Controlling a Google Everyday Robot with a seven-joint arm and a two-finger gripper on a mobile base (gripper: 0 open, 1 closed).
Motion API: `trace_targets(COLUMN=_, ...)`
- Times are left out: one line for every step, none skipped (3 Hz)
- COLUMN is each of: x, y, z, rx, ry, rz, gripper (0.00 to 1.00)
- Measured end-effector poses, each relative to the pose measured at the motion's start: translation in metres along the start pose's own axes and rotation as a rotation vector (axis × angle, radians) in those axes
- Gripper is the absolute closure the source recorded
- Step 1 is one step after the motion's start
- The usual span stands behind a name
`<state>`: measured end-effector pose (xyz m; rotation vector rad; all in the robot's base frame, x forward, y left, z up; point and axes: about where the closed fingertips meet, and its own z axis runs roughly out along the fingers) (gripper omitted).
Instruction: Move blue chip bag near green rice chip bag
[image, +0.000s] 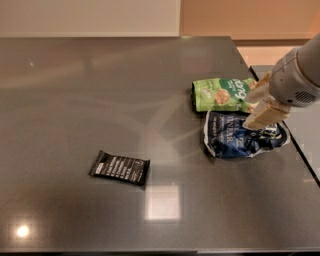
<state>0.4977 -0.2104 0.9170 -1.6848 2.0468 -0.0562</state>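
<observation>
The blue chip bag (232, 136) lies flat and crinkled on the dark table (100, 90), right of centre. Its top edge touches or nearly touches the green rice chip bag (220, 93), which lies flat just behind it. My gripper (247, 111) comes in from the right and hovers over the right part of both bags. Its two beige fingers (261, 118) are spread apart and hold nothing. One finger is over the green bag's right end, the other over the blue bag's top edge.
A small black wrapper bar (120, 168) lies at the front left of centre. The table's right edge (300, 150) runs just past the blue bag. A bright light reflection (162, 202) shows on the front of the table.
</observation>
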Motion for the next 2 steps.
trace_targets(x=-0.0010, y=0.0004, z=0.0010, rx=-0.002, ry=0.000, rz=-0.002, gripper=0.00)
trace_targets(x=-0.0010, y=0.0005, z=0.0010, rx=-0.002, ry=0.000, rz=-0.002, gripper=0.00)
